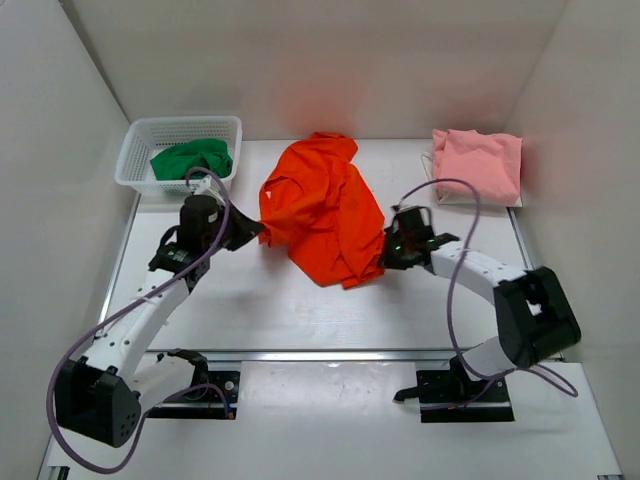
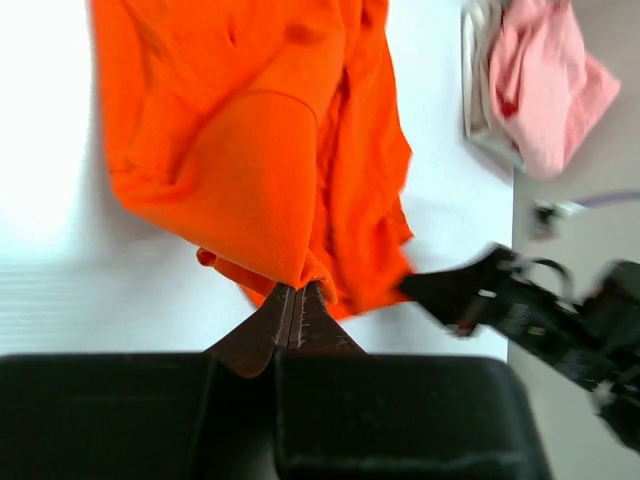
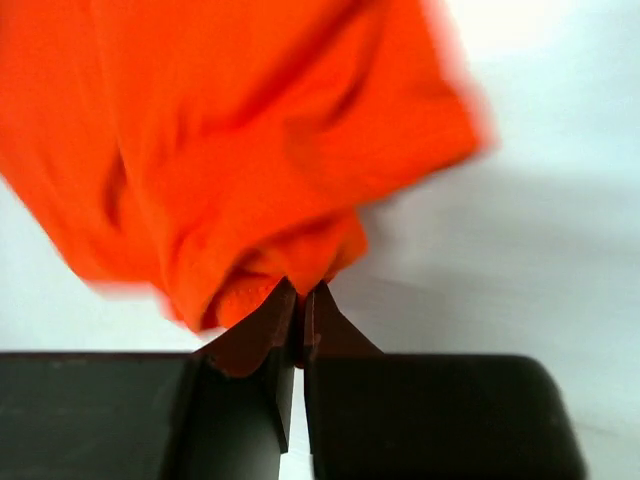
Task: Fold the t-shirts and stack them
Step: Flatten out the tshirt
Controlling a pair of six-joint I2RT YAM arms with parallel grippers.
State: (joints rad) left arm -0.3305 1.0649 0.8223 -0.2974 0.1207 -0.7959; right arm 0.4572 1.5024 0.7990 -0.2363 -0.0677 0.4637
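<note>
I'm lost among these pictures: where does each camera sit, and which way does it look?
Top external: overhead, near side, facing down at the table; left arm, right arm show.
Left wrist: on the left arm, facing along the left tool, shut on the orange t-shirt; right arm beyond.
Right wrist: on the right arm, facing along the right tool, shut on the same shirt.
All share the orange t-shirt.

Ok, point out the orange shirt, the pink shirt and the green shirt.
orange shirt (image 1: pixel 320 205), top view, middle of its body.
pink shirt (image 1: pixel 478 165), top view, centre of the folded cloth.
green shirt (image 1: pixel 192 160), top view, middle of the bundle.
</note>
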